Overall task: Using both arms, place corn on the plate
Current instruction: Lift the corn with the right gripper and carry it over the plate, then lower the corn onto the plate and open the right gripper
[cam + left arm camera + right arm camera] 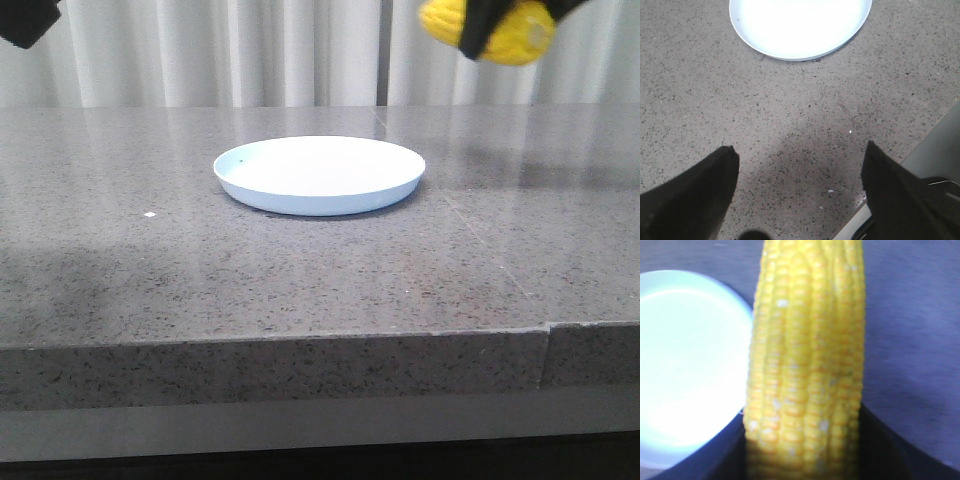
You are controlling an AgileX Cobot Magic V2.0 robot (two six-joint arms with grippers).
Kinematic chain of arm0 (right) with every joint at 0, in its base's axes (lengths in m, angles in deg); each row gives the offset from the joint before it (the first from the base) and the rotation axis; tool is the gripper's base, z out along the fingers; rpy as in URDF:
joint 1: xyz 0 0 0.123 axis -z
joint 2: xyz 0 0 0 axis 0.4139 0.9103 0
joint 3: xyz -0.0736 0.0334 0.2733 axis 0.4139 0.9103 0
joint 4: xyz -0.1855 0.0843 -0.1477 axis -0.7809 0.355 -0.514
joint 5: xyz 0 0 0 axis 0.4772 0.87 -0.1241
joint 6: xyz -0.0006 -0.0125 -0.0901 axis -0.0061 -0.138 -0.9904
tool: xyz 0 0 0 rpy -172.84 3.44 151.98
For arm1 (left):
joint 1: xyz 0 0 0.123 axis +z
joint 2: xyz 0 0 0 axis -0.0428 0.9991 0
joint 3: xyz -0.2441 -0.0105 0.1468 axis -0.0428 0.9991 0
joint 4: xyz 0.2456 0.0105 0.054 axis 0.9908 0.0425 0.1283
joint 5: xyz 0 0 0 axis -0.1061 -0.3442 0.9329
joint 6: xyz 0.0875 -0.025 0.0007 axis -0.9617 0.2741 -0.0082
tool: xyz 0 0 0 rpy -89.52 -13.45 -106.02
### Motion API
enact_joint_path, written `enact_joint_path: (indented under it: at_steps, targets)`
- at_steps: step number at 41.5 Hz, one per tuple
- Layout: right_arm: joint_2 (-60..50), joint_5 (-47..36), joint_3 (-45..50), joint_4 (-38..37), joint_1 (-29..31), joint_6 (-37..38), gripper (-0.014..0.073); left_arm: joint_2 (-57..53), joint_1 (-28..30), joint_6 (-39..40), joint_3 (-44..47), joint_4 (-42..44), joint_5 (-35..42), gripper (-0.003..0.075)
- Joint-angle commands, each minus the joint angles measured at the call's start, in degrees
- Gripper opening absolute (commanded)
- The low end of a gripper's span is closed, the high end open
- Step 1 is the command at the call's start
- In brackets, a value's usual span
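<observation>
Corn sits high in the upper right of the front view, clamped crosswise in my right gripper, with a yellow end showing on each side of the black fingers. Plate lies flat mid-frame on the grey stone table, well apart from the corn and below it. Plate is bare. My left gripper shows only as a dark corner in the upper left; from here I cannot tell how it stands.

Left wrist view: my two fingers stand wide apart at the lower edge with nothing between them, only speckled table. Plate rim curves across the top of the frame. So the left gripper is spread and empty, hanging off to one side of the plate.

Right wrist view: the cob fills the centre of the frame from top to bottom, kernels blurred by closeness, my fingers dark at the lower corners pressing its sides. Plate occupies the left of the frame, so I judge I am beside it, not over it.

To do this step well, I think: carry the cob across until the white sits squarely behind it, come down low before letting go, and lay it lengthwise near the middle. A round cob would likely roll off a shallow rim if dropped from height.
</observation>
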Motion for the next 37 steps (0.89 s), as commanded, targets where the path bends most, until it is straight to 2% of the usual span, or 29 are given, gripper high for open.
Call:
enact_joint_path:
  at_steps: [1,9,22,24,32,37]
  targets:
    - [-3.29,-1.60,-1.89,2.79,-3.50,0.00,0.0280,-0.58,-0.50,0.56,-1.41,-0.03,3.78,0.0502]
    - [-2.49,-7.14,1.93,4.38,-9.25,4.85,0.0280,-0.58,-0.50,0.56,-1.41,-0.03,3.78,0.0501]
    - [3.34,-14.59,4.61,6.47,-12.27,7.42,0.0283,-0.32,-0.50,0.56,-1.41,-0.03,3.78,0.0501]
    - [4.07,-15.31,4.54,6.88,-12.34,7.42,0.0305,-0.32,-0.50,0.56,-1.41,-0.03,3.78,0.0501]
    - [5.42,-15.90,4.49,7.58,-12.28,7.37,0.0541,-0.32,-0.50,0.56,-1.41,-0.03,3.78,0.0501]
    - [4.97,-16.29,4.35,6.65,-12.21,7.37,0.0574,-0.32,-0.50,0.56,-1.41,-0.03,3.78,0.0501]
